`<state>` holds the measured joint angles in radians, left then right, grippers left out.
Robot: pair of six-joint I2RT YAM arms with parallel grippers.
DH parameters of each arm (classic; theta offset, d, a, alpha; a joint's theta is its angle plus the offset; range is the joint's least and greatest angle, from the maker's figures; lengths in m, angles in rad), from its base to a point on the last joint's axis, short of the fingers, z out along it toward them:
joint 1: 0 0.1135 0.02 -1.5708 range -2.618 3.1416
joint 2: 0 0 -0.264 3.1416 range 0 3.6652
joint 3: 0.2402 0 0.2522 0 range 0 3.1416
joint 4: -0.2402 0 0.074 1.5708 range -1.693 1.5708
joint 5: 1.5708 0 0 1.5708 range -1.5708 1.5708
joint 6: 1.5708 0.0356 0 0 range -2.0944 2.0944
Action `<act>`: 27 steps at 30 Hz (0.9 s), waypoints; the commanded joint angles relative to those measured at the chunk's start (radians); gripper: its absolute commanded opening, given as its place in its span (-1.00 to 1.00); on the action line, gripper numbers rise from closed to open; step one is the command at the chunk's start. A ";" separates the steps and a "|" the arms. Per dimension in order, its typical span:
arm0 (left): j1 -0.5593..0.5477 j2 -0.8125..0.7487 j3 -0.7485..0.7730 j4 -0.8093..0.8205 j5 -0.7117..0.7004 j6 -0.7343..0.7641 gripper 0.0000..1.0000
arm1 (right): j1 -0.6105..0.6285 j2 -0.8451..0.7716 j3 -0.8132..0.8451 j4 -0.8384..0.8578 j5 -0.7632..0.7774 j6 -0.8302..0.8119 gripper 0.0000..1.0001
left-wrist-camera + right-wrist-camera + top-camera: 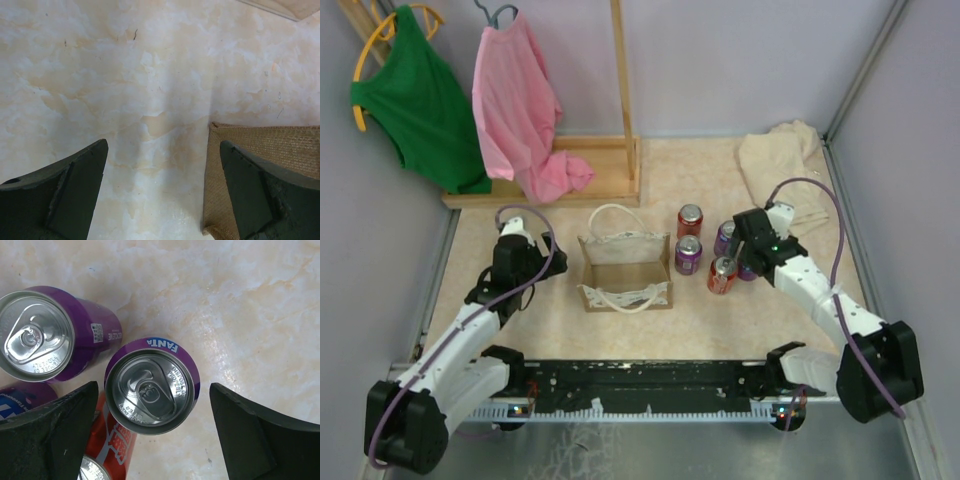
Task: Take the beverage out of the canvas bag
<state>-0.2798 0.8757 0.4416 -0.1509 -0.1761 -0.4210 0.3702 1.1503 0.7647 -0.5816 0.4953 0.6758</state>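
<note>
Can [151,390] upright between wide-apart fingers [50,432] of right gripper [153,386] (released, gaps either side), outside canvas bag [620,247].

Cans on the table [700,325], five: two red, the far red can [690,220] and the near red can [722,276]; three purple, the left purple can [688,256], the middle purple can [725,237] and the Fanta can [151,386], mostly hidden from above. Canvas bag [625,262], one, with two white rope handles: far handle [616,209], near handle [625,300]. Hanging garments, two: green garment [420,110], pink garment [515,100]. Hangers, two: yellow hanger [365,60], grey hanger [495,14]. Wooden rack [620,80], one. Beige cloth [780,160], one. Arms, two: left arm [470,330], right arm [820,290].
</note>
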 commanded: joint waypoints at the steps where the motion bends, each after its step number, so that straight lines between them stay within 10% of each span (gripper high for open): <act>1: -0.003 -0.028 0.013 0.056 -0.014 0.016 0.99 | -0.005 -0.042 0.004 -0.022 0.038 0.013 0.93; 27: -0.004 -0.235 -0.058 0.052 -0.090 0.019 0.99 | -0.005 -0.470 -0.019 0.080 0.233 -0.124 0.98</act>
<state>-0.2798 0.6716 0.3988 -0.1261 -0.2394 -0.4107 0.3702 0.7044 0.7513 -0.5552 0.6182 0.5781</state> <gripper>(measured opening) 0.995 0.992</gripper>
